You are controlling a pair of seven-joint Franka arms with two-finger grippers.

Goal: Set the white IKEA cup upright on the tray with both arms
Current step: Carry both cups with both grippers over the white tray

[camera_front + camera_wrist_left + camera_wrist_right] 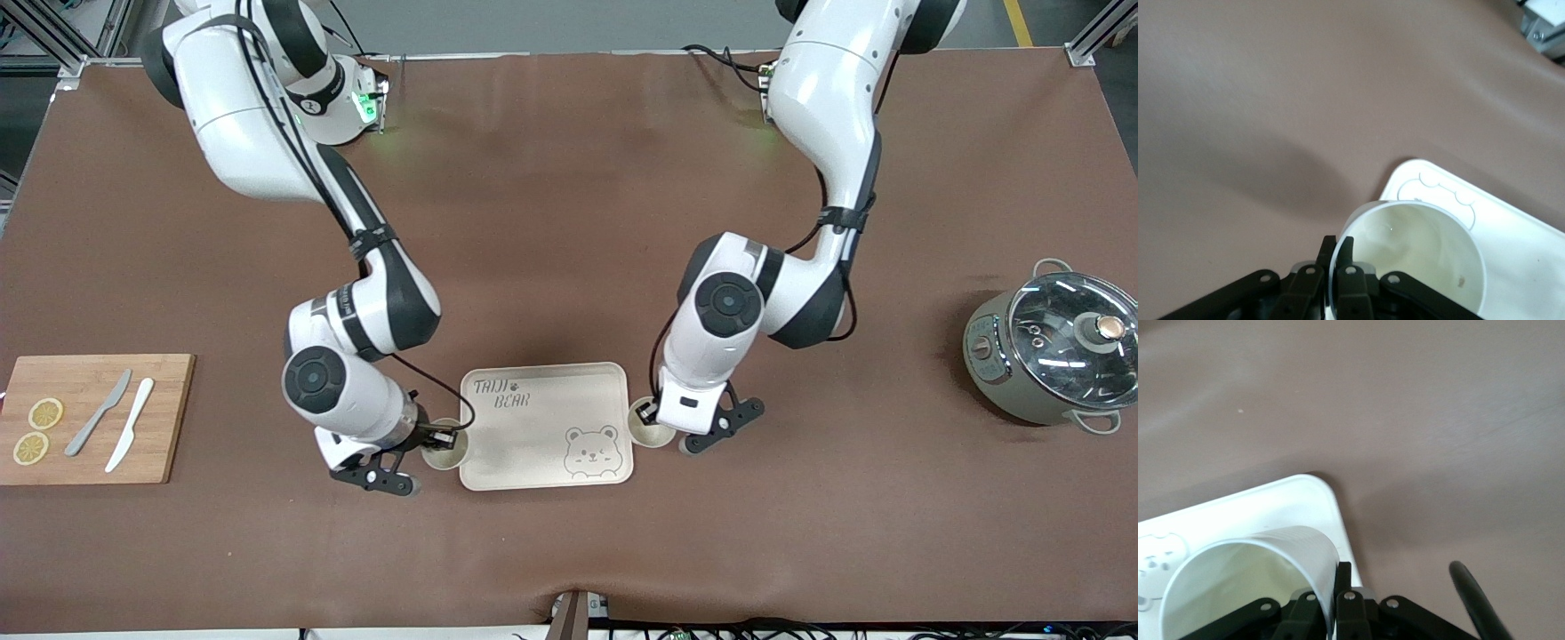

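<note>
The left gripper [647, 415] is pinched on the rim of one white cup [650, 427], one finger inside the wall and one outside, and the right gripper [447, 438] clamps the rim of a second white cup [443, 453] the same way; both cups are held mouth-up in the air by the one cream tray [533, 444], one at each short end. Toward the right arm's end lies one cutting board [169, 418] with two knives [131, 424] and two lemon slices [44, 413], and toward the left arm's end stands one lidded pot [1053, 354].
</note>
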